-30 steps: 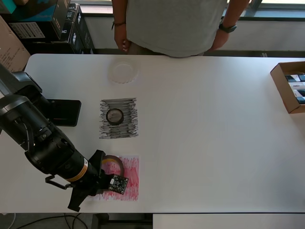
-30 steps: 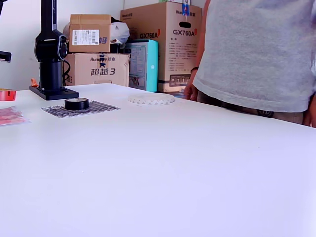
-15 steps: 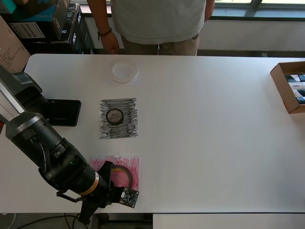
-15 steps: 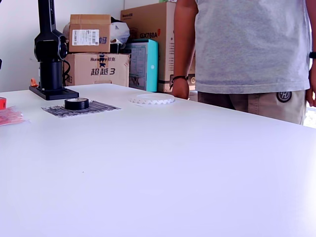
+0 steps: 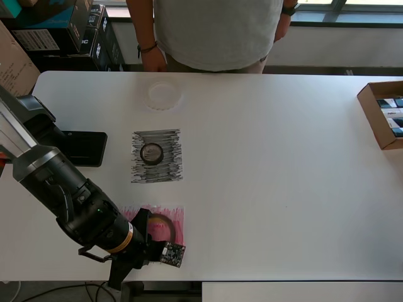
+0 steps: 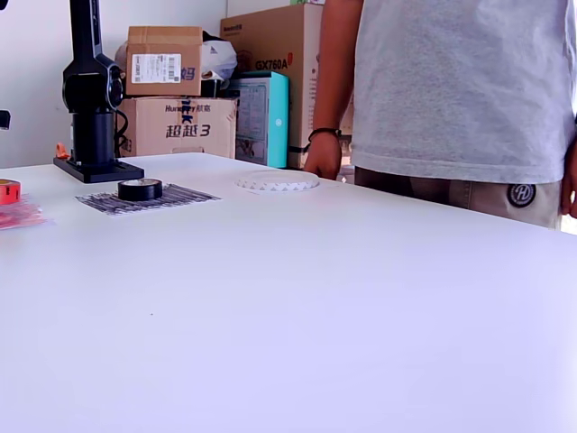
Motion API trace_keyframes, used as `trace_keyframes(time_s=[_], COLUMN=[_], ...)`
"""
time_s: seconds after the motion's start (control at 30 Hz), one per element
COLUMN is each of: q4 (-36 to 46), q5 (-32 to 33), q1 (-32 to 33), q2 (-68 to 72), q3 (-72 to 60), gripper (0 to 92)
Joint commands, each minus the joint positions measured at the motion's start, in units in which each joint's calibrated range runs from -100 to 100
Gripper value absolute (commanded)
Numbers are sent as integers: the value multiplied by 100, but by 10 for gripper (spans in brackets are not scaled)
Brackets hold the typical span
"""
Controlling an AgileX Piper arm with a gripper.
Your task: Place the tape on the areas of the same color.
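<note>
The dark red tape (image 5: 162, 224) with its yellowish core is over the scribbled red area (image 5: 175, 219) near the table's front edge. My gripper (image 5: 151, 233) is shut on it, one black finger against the ring's left side; the other finger is hidden. In the exterior view this tape (image 6: 8, 190) shows at the far left, just over the red area (image 6: 20, 215). The small black tape (image 5: 152, 153) lies on the scribbled black area (image 5: 170, 165). The white tape (image 5: 164, 95) rests near the far edge; a white area under it barely shows against the tabletop.
The arm's black base plate (image 5: 80, 148) sits left of the black area. An open cardboard box (image 5: 383, 113) stands at the overhead view's right edge. A person (image 5: 211, 31) stands at the far side, one hand (image 5: 153, 58) near the white tape. Cartons (image 6: 302, 81) are stacked behind.
The gripper carried the red tape toward the front edge and to the right over the red area, then eased back a little. The person shifted along the far side.
</note>
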Motion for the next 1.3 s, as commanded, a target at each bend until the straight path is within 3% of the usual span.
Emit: trace_keyframes(time_s=[0.0, 1.07, 1.17, 1.27], q4=[79, -269, -269, -269], q5=[21, -200, -167, -142], q1=[65, 10, 2, -6], q2=[-3, -3, -3, -3], q3=[119, 437, 410, 392], gripper=[0, 7, 100, 341])
